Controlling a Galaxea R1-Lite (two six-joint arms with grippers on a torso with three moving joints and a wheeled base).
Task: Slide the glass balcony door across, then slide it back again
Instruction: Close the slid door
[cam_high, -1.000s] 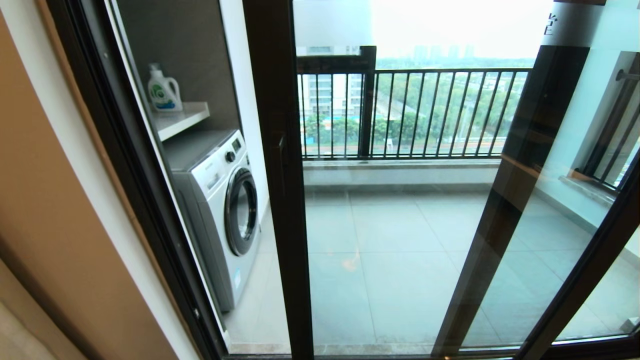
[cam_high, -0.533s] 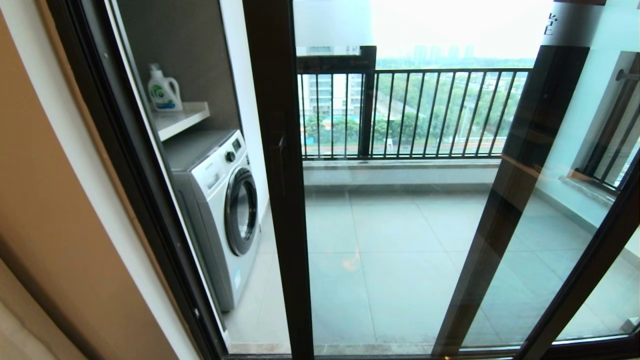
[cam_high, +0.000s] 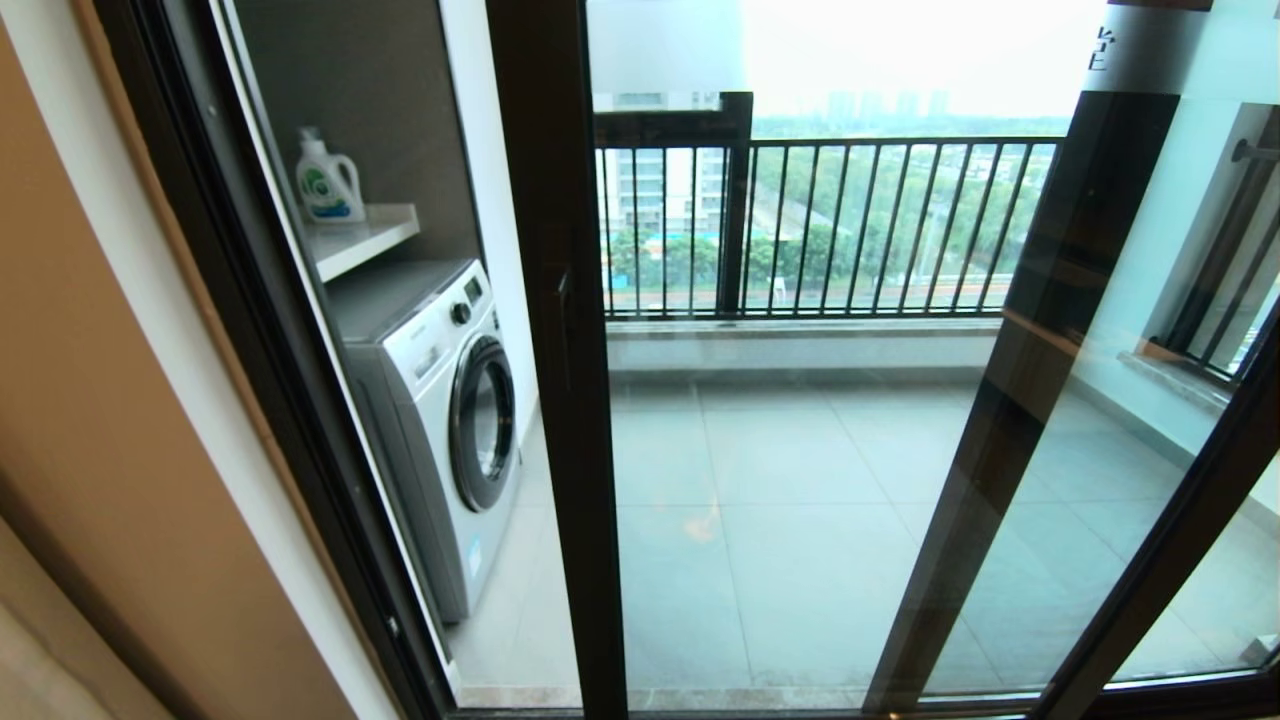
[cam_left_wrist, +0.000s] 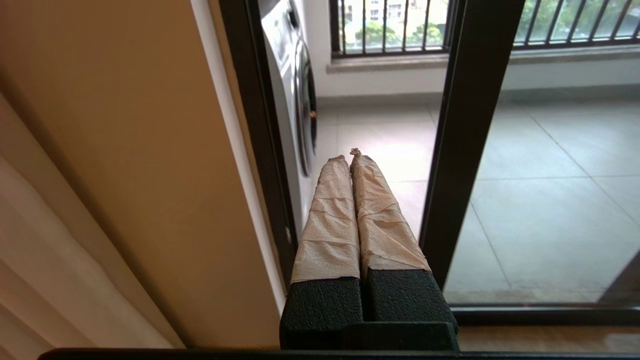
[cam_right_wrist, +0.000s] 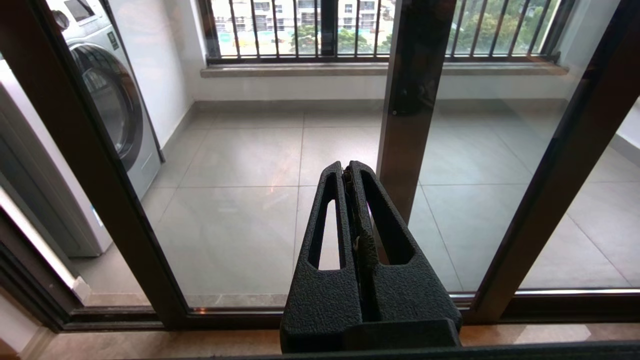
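Looking through my head camera, I see no arm at all; only the wrist views show the grippers. The tall clear glass balcony door in its dark brown metal frame (cam_high: 556, 350) stands partly slid across, its handle-side upright in the middle-left of the head view, the dark bar handle (cam_high: 563, 330) on it hard to make out against the frame. My left gripper (cam_left_wrist: 348, 157) hangs low before the gap between the tan wall (cam_left_wrist: 125, 150) and that upright, its tape-wrapped fingers (cam_left_wrist: 327, 215) pressed together on nothing. My right gripper (cam_right_wrist: 347, 172), its black fingers also closed and empty, faces the glass near a second dark upright (cam_right_wrist: 410, 100). Only the head view catches the white detergent bottle (cam_high: 327, 180) on its shelf above the white front-loading washing machine (cam_high: 440, 400). The door's top is cut off; the frosted strip's characters (cam_high: 1100, 45) are barely legible. Open room lies between the wall-side frame (cam_high: 250, 330) and the door's edge.
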